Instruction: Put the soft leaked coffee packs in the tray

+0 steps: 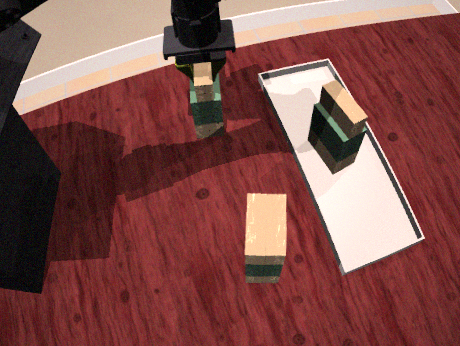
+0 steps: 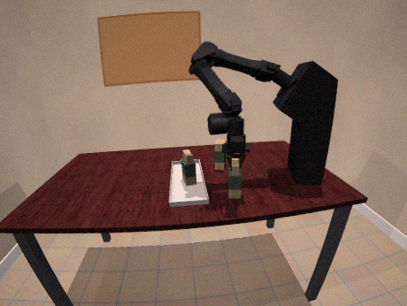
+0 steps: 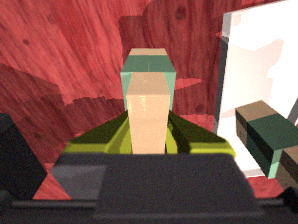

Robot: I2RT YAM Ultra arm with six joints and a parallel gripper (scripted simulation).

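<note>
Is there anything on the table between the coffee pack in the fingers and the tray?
Nothing visible. The gripper is shut on the coffee pack, and only bare table top lies between it and the tray. Another pack already stands in the tray's middle, so free floor is farther along.
</note>
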